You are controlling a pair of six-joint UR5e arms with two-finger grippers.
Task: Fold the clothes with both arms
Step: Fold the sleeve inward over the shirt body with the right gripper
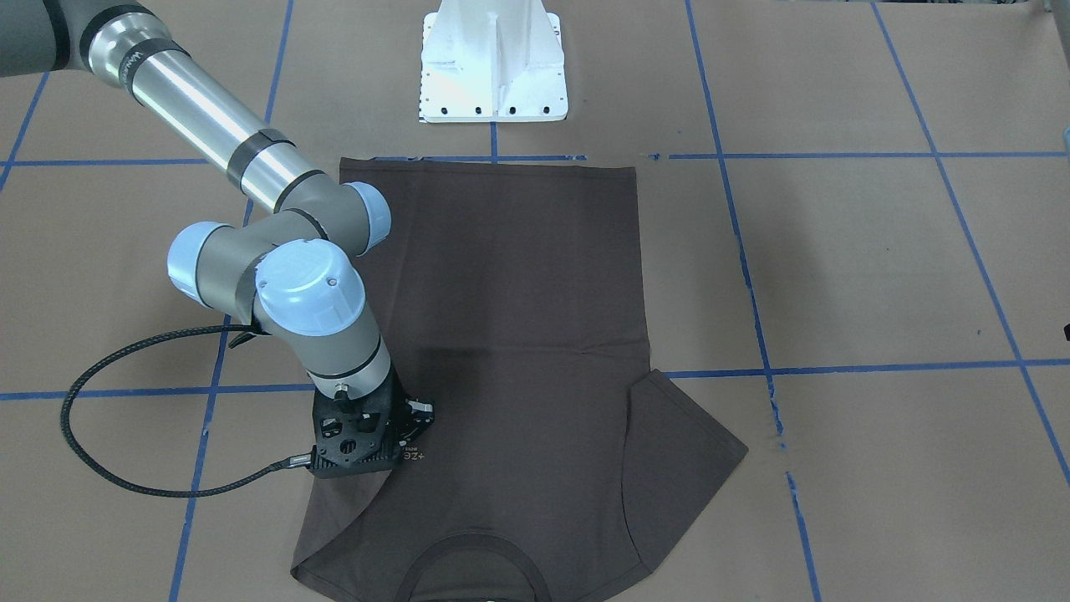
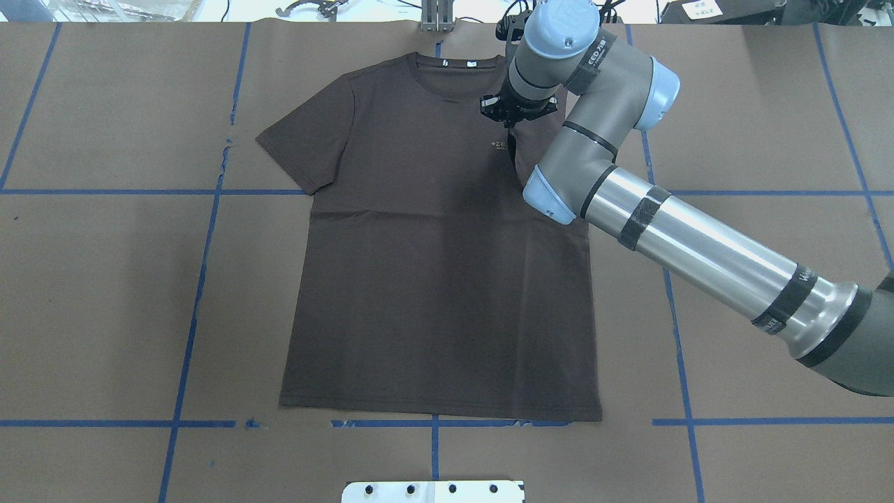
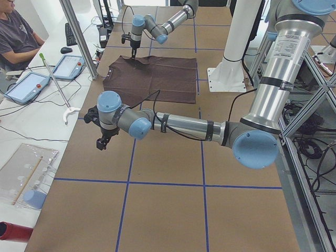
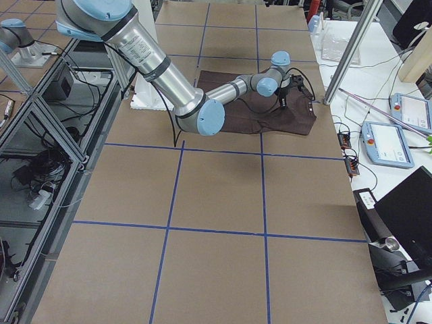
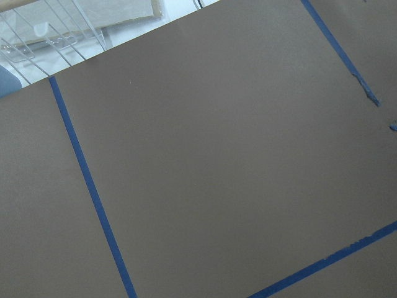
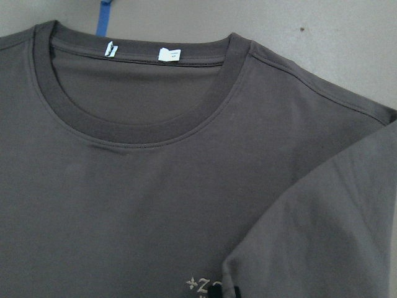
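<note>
The dark brown-grey T-shirt (image 2: 433, 279) lies flat, chest side up, collar at the far table edge. Its white neck tag (image 6: 169, 54) and pale logo (image 2: 498, 145) show. My right gripper (image 2: 513, 162) stands on the chest beside the logo, fingers together on the edge of the right sleeve (image 6: 322, 236), which is folded inward over the chest. The other sleeve (image 2: 307, 140) lies spread out. My left gripper (image 3: 101, 143) hovers over bare table paper, well clear of the shirt, and I cannot tell if it is open or shut.
The white pedestal base (image 1: 493, 67) stands just beyond the shirt's hem. Blue tape lines (image 2: 202, 279) grid the brown paper. A black cable (image 1: 109, 451) loops off the right wrist. A seated operator (image 3: 16, 37) and tablets are beyond the table's far edge.
</note>
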